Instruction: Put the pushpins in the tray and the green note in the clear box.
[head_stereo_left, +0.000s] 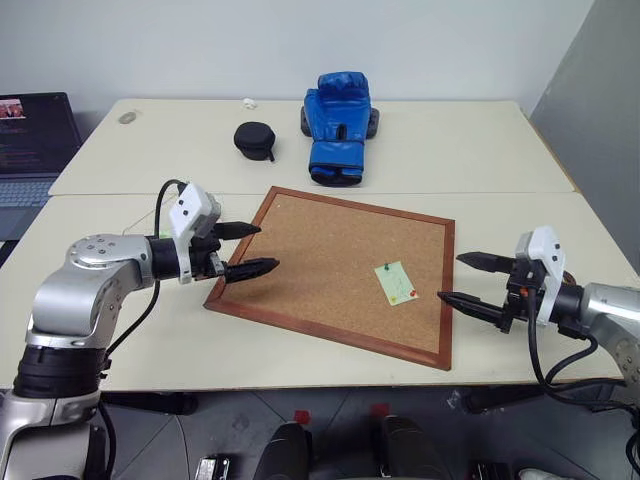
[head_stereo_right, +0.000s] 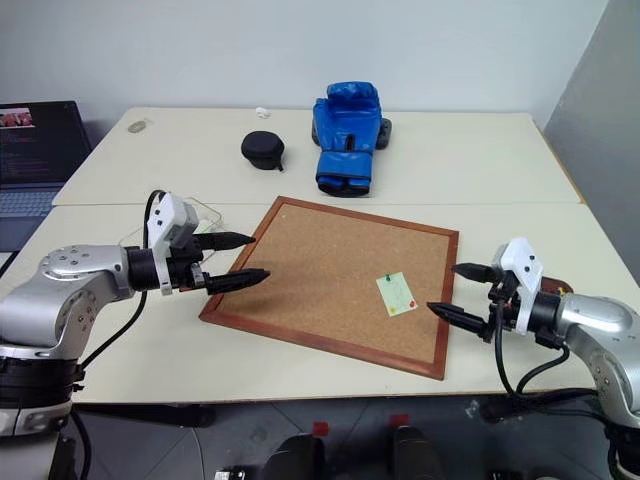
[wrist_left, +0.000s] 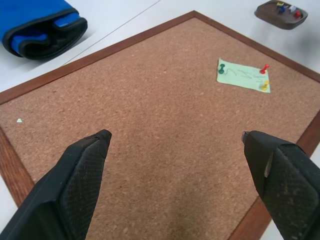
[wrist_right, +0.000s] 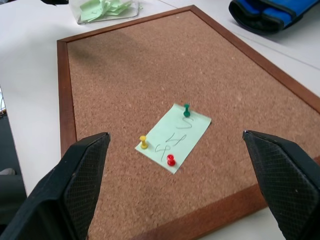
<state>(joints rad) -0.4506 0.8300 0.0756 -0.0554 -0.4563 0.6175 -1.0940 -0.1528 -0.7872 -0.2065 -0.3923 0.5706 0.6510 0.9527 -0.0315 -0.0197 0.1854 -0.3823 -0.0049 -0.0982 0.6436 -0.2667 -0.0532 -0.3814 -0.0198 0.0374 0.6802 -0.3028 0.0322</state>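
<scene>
Right gripper (head_stereo_left: 462, 279) open, just beside pinned green note (head_stereo_left: 396, 282).

You are looking at handwritten pen marks on the green note (wrist_right: 174, 136) pinned near the right edge of the corkboard (wrist_right: 125, 75), but they are reading as no clear word, and the lines on the laptop screen (head_stereo_left: 38, 133) beyond its left side are too small.

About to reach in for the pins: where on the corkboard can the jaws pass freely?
Most of the corkboard is bare cork, from its edge nearest the blue boxing glove to the left gripper. It is crowded only at the green note, held by three pushpins, close to the right gripper.
</scene>
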